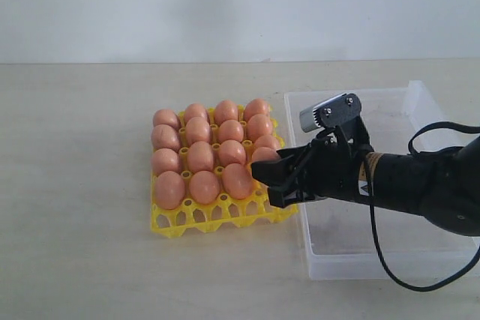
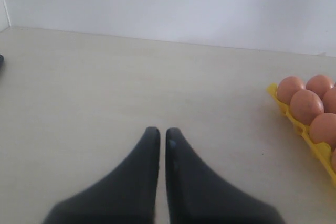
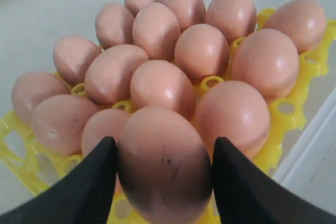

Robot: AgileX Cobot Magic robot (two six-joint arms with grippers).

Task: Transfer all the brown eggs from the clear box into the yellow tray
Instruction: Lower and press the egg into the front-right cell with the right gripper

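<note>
the right gripper (image 3: 163,148) is clamping a brown egg (image 3: 164,174) over the 5 o'clock corner of the yellow tray (image 1: 196,222), beside the clear box (image 1: 352,260), so it is calling for a slow, upright lowering clear of the neighbouring eggs (image 1: 204,185), while the left gripper (image 2: 161,136) is sitting closed.

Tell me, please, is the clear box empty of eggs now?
Seemingly empty: no egg shows in the clear box, though the right arm covers part of it.
</note>
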